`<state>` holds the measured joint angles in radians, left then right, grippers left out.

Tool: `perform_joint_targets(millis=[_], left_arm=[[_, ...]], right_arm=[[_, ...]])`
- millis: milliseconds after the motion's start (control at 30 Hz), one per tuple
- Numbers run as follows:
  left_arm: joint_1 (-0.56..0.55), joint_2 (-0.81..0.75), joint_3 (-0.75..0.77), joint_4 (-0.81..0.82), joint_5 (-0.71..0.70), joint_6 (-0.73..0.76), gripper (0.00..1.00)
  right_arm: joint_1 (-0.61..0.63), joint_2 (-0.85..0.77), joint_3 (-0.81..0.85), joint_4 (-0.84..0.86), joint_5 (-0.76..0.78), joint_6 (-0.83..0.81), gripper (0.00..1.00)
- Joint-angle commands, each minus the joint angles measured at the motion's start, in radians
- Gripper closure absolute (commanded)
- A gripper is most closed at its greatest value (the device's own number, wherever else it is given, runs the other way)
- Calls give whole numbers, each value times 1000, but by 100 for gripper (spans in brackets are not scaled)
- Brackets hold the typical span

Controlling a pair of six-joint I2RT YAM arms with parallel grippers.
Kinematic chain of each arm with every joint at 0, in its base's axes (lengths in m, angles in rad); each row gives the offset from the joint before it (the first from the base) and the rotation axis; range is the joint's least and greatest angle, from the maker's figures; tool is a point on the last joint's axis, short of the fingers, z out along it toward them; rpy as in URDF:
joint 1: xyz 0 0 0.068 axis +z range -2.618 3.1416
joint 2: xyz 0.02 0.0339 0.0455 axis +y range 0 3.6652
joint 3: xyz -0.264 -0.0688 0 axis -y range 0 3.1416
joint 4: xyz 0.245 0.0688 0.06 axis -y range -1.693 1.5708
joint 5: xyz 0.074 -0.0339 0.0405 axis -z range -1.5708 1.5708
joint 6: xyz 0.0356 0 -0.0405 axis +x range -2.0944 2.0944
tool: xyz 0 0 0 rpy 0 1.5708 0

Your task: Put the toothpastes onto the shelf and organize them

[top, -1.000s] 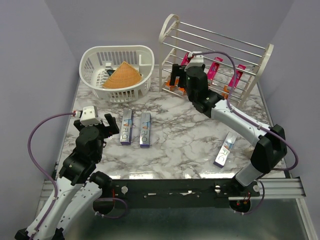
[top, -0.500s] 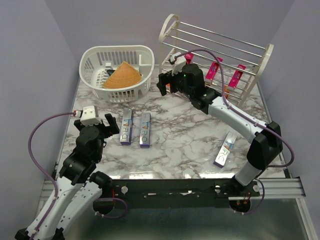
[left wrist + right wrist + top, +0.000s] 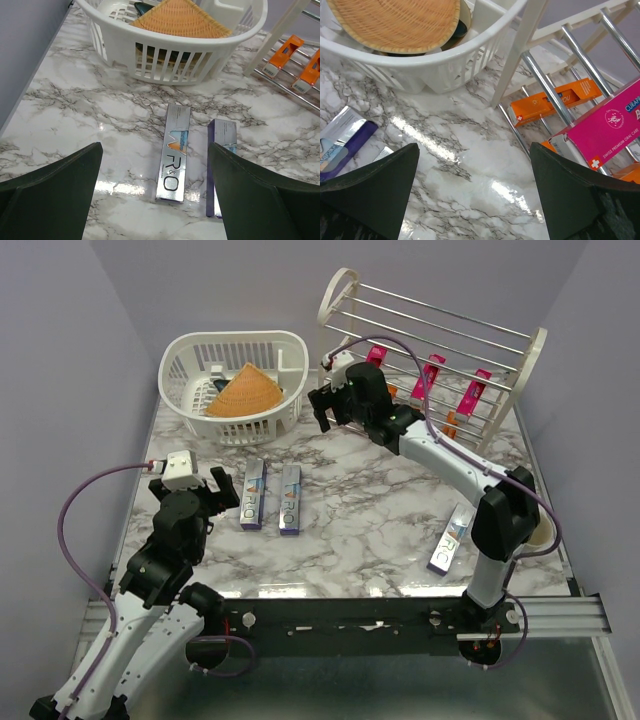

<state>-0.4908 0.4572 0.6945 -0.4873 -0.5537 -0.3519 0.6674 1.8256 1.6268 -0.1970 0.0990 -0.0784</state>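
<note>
Two silver toothpaste cartons [image 3: 253, 494] [image 3: 290, 498] lie side by side on the marble at centre left; in the left wrist view they lie [image 3: 174, 151] [image 3: 221, 170] ahead of the fingers. A third silver carton [image 3: 450, 538] lies at right. Pink cartons [image 3: 428, 379] and orange cartons [image 3: 452, 423] sit on the cream shelf [image 3: 340, 290]; they also show in the right wrist view [image 3: 607, 127] [image 3: 555, 102]. My left gripper [image 3: 222, 487] is open and empty, just left of the two cartons. My right gripper [image 3: 322, 410] is open and empty, by the shelf's left end.
A white slotted basket [image 3: 180, 365] with a tan woven cone [image 3: 245, 392] stands at the back left, close to the right gripper. It shows in both wrist views [image 3: 165, 50] [image 3: 420, 60]. Purple cables loop off both arms.
My right gripper has drawn back out of the shelf and swung left toward the basket, empty. The left arm has not moved.
</note>
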Motion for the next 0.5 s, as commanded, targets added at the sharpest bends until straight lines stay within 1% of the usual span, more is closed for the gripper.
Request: perform_joint_targets(millis=[0,333,467], left_arm=[[8,9,-6,23,21,-7,1],[15,20,-6,24,26,-4,1],[17,21,-6,24,26,-4,1]], right_arm=[[-12,26,45,-58,90,-43,0],[-31,69,71,-42,126,-77,0],[-32,89,82,-10,174,-93,0]])
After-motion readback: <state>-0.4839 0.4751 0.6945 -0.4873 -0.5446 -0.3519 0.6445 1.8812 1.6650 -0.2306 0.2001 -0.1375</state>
